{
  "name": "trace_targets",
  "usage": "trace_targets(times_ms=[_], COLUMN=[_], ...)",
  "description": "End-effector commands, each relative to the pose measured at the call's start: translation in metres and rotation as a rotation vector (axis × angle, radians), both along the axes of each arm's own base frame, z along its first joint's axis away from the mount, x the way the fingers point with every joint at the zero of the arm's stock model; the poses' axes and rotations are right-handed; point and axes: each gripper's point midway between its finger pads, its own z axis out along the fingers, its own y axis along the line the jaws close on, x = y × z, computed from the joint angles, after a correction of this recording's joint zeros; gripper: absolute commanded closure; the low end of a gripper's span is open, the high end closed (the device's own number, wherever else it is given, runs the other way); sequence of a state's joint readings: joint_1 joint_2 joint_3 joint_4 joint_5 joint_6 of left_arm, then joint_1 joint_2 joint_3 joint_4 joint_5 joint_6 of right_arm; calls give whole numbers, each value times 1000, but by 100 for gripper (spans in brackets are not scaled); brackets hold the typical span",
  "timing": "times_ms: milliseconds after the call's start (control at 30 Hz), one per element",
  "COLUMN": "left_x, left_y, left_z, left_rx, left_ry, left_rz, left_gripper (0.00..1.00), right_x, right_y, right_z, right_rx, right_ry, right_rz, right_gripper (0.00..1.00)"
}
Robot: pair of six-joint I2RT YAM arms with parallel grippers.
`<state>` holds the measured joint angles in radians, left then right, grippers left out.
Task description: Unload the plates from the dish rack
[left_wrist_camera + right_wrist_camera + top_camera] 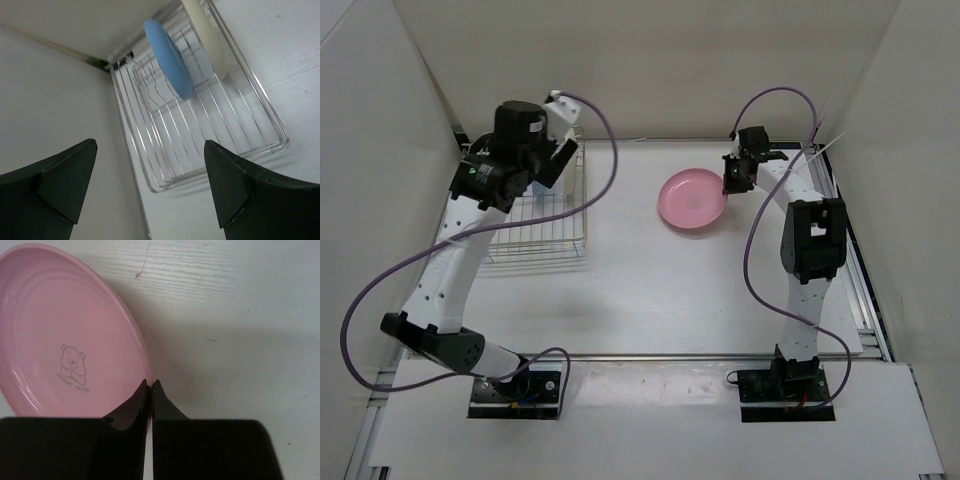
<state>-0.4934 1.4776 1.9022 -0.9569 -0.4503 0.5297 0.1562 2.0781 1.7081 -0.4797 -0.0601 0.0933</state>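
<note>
Your right gripper [150,385] clamped on pink plate [65,340] rim, left gripper [150,145] spread wide over dish rack [286,135], blue plate [170,57] and cream plate [207,40] upright inside.

pink plate [50,315]: bear print | blue plate [167,55] | cream plate [206,35] | silver rack [200,145]

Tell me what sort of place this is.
Probably a robot test cell in a lab, not a kitchen: a left arm and right arm bolted to a white table, plain white walls boxing it in, and a wire dish rack holding a blue plate and cream plate, plus a pink plate.
</note>
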Motion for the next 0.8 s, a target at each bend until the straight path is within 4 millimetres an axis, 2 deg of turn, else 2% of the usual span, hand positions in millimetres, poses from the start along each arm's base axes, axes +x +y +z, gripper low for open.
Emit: trace_targets(times_ms=[0, 67, 133, 167, 200, 267, 300, 333, 367, 400, 433, 467, 500, 533, 600, 633, 667, 700, 733, 767], left_x=[-15, -13, -8, -6, -6, -2, -5, -3, -1, 1, 3, 5, 8, 10, 14, 19, 20, 21, 25, 30], left_y=[20, 31, 44, 46, 51, 55, 59, 61, 61, 63, 72, 72, 75, 84, 87, 92, 99, 102, 102, 111], left_z=[-31, -39, -40, -42, -42, -50, -45, -58, -51, -53, -58, -53, -51, -47, -52, -45, -50, -48, -44, -49], left_rx=[-274, -333, -429, -449, -494, -536, -565, -575, -590, -610, -631, -648, -670, -695, -744, -756, -797, -815, -833, -856], left_ry=[113, 139, 138, 143, 151, 151, 135, 155, 122, 119, 118, 107, 90, 69, 78, 40, 48, 35, 18, 19], left_rz=[36, 33, 39, 29, 24, 17, -4, -2, -29, -31, -8, -35, -39, -24, -57, -73, -81, -88, -128, -115], left_gripper=[1, 1, 1, 1, 1, 1, 1, 1, 1, 1, 1, 1, 1, 1, 1, 1, 1, 1, 1, 1], right_x=[30, 29, 30, 28, 29, 23, 25, 20, 21, 17, 18, 19, 14, 16, 11, 9, 8, 3, -1, -5], right_y=[6, 11, 9, 4, 1, -3, -5, -8, -13, -14, -15, -21, -22, -27, -32, -39, -42, -41, -47, -53], right_z=[16, 11, 11, 2, 2, -7, -7, -10, -10, -15, -11, -4, -9, 3, 12, 24, 34, 41, 57, 65], right_rx=[3, 2, -14, -36, -51, -82, -97, -119, -120, -122, -128, -125, -129, -124, -117, -114, -99, -92, -93, -103], right_ry=[-95, -86, -90, -76, -79, -45, -41, -19, -18, -5, -15, -26, -7, -30, -25, -38, -47, -42, -66, -71], right_rz=[-72, -62, -60, -75, -88, -76, -74, -70, -80, -79, -85, -96, -95, -106, -111, -124, -127, -120, -112, -110], right_gripper=[100, 100, 100, 100, 100, 92, 72, 59, 37, 16, 16, 16, 16, 13, 6, 1, 0, 0, 0, 0])
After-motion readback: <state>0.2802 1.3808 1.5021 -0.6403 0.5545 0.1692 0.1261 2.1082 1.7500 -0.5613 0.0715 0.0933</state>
